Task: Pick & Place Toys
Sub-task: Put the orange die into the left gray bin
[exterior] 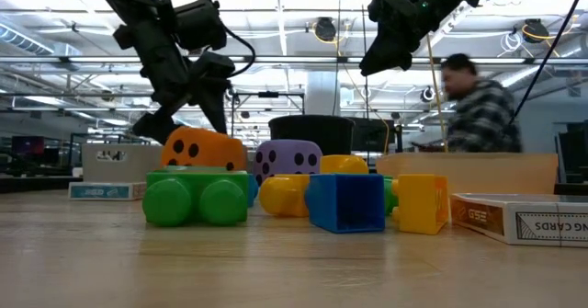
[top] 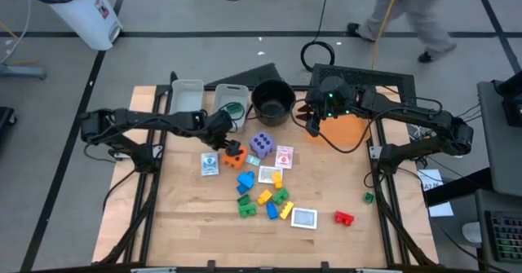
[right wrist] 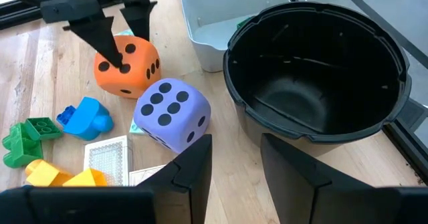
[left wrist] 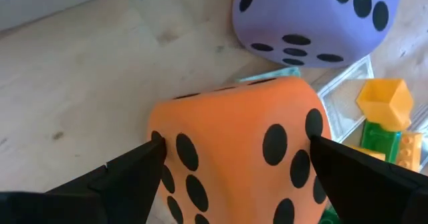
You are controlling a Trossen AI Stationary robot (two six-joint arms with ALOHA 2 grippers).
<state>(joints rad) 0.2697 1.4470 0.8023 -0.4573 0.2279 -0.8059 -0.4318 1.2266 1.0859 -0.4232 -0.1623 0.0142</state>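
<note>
Step in hand: the grasp of the orange foam die with black pips (left wrist: 234, 150), which sits on the wooden tabletop (top: 171, 224) just left of centre in the high view.
Left tool (left wrist: 234, 167): its two dark fingers stand wide on either side of the orange die, tips at its flanks; whether they press it yet cannot be told, and the die looks to rest on the tabletop.
Right tool (right wrist: 234, 160): hangs above the tabletop in the upper middle of the high view, beside the round black plastic pot (right wrist: 314, 70), fingers a narrow gap apart and holding nothing.
Neighbours: the purple foam die with black pips (right wrist: 170, 114) lies just beside the orange one; the blue plastic block (right wrist: 83, 117) and a white-edged picture card (right wrist: 107, 157) are near.
Bins: two grey rectangular plastic bins (top: 186, 98) stand at the upper left of the tabletop.
Next move, as judged: close the fingers on the die, lift it straight up clear of the purple die, then carry it toward a container; which one is not evident.
</note>
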